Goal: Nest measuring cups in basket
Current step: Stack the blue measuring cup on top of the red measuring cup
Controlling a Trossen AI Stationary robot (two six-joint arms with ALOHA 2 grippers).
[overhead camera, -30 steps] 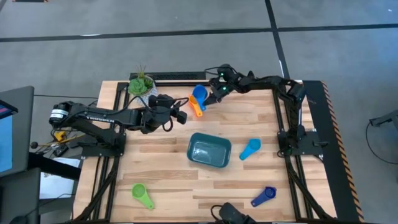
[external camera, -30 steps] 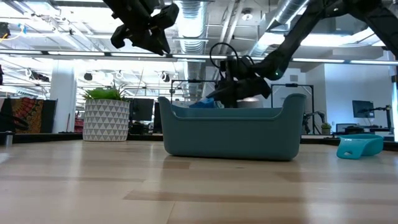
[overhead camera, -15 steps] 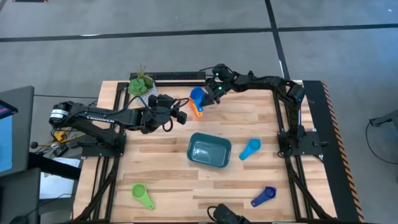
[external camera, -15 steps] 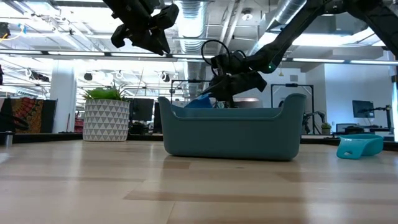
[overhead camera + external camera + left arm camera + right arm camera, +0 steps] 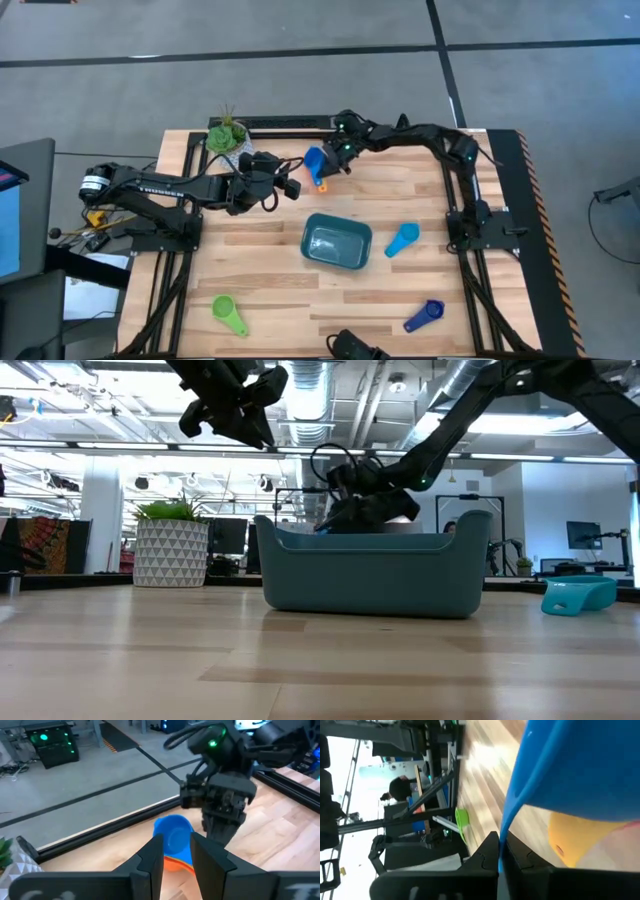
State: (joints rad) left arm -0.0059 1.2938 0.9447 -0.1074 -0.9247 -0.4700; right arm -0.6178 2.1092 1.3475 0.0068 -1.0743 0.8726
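Observation:
A blue measuring cup [image 5: 314, 161] sits tilted over an orange cup [image 5: 320, 183] near the table's far edge. My right gripper [image 5: 338, 157] is shut on the blue cup. My left gripper [image 5: 291, 186] hovers open just left of the pair, and its wrist view shows the blue cup [image 5: 172, 834] and the orange cup [image 5: 176, 865] beyond its fingers. The teal basket [image 5: 337, 242] stands mid-table on its base. A light blue cup [image 5: 402, 238], a dark blue cup [image 5: 424, 316] and a green cup [image 5: 228, 314] lie on the wood. My right gripper pinches the blue cup's thin wall at its rim [image 5: 504, 840] between its two fingers. The fingers [image 5: 220, 825] come from the table's right, slanting down. The cup is tilted, with the orange cup [image 5: 577, 840] right under it. Whether it rests on that cup I cannot tell.
A white patterned pot with a green plant [image 5: 228, 138] stands at the far left, close behind my left arm. The basket [image 5: 372, 572] hides most of the cups in the low view. Bare wood lies between the basket and the near edge.
My right gripper has moved a little toward the table's left and slightly down, carrying the blue cup with it toward my left gripper. The orange cup has stayed under the blue one. My left arm has kept still.

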